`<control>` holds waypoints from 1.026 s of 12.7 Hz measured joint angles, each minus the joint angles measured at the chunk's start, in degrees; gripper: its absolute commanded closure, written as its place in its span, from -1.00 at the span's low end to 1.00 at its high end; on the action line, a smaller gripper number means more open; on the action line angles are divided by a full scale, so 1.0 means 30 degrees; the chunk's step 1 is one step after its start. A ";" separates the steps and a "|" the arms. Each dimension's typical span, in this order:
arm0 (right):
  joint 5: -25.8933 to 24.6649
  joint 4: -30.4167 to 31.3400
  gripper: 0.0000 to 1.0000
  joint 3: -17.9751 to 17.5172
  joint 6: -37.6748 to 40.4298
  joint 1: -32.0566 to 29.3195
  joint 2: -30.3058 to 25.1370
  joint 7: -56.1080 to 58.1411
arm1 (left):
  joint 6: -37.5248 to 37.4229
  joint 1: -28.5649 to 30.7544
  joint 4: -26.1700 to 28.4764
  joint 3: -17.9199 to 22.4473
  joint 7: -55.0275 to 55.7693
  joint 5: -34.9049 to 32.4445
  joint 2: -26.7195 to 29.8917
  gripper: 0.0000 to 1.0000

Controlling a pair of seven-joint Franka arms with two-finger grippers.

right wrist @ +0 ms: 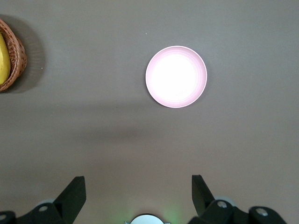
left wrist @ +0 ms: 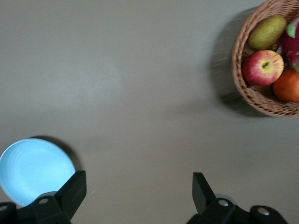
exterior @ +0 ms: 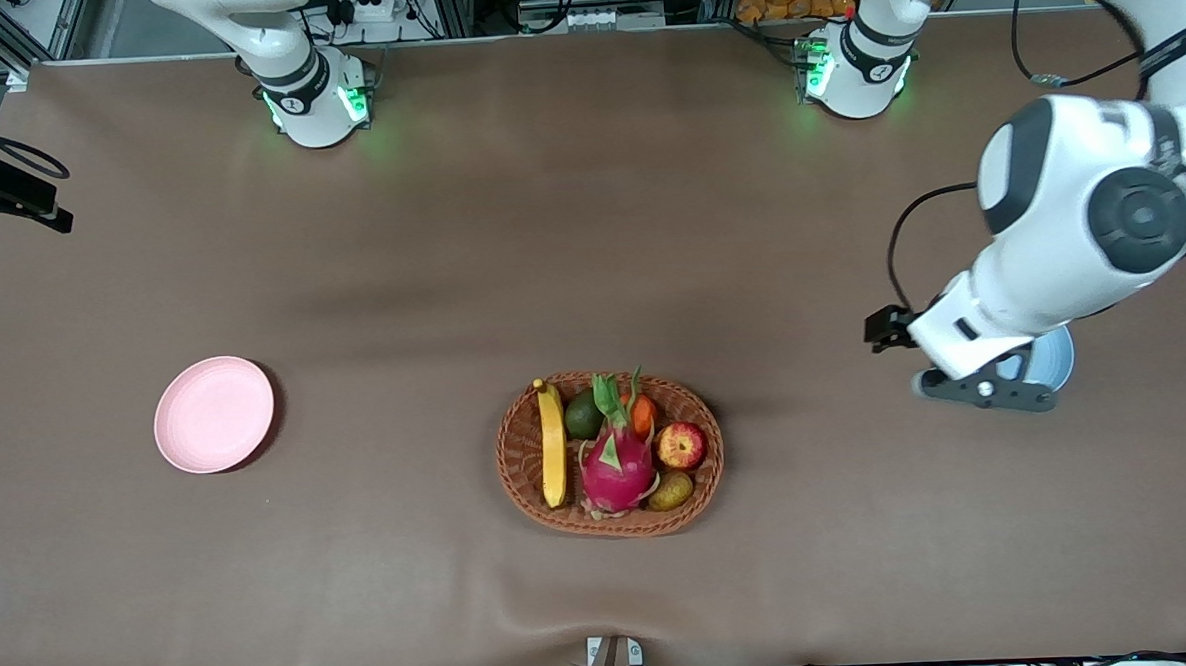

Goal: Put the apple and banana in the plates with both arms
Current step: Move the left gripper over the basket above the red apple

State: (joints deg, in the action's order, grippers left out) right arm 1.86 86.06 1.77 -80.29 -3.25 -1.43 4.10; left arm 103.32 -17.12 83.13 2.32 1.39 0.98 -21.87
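- Bench (exterior: 589, 233): brown cover, both arm bases at one long edge.
- Woven basket (exterior: 518, 454): oval, brown, mid-bench, toward the front camera's edge.
- Banana (exterior: 552, 445): yellow, lying across the basket's short way at the right arm's end.
- Apple (exterior: 682, 445): red with yellow patches, in the basket at the left arm's end, touching the brownish-green oval fruit (exterior: 670, 491).
- Dragon fruit (exterior: 616, 460): pink, mid-basket, between banana and apple; a dark green fruit (exterior: 584, 414) and an orange fruit (exterior: 642, 414) beside it.
- Pink plate (exterior: 214, 414): bare, toward the right arm's end, well apart from the basket.
- Blue plate (exterior: 1055, 361): toward the left arm's end, mostly covered by the arm above it.
- Left gripper (left wrist: 138, 191): over the bench beside the blue plate; fingers spread wide, holding nothing.
- Right gripper (right wrist: 138, 192): high over bare bench, pink plate in its wrist view; fingers spread wide, holding nothing.
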 measured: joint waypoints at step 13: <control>0.0000 0.0007 -1.00 -0.0003 -0.0045 0.0001 0.0011 0.0000 | 0.8018 -0.0768 -0.0093 -0.1964 -0.6064 0.2484 -0.4765 -1.00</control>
State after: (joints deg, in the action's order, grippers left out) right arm 1.86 86.08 1.76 -80.42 -3.24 -1.39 4.10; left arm 127.38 -19.42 82.86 -3.58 -16.80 8.43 -36.17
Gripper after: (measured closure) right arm 0.000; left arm 0.000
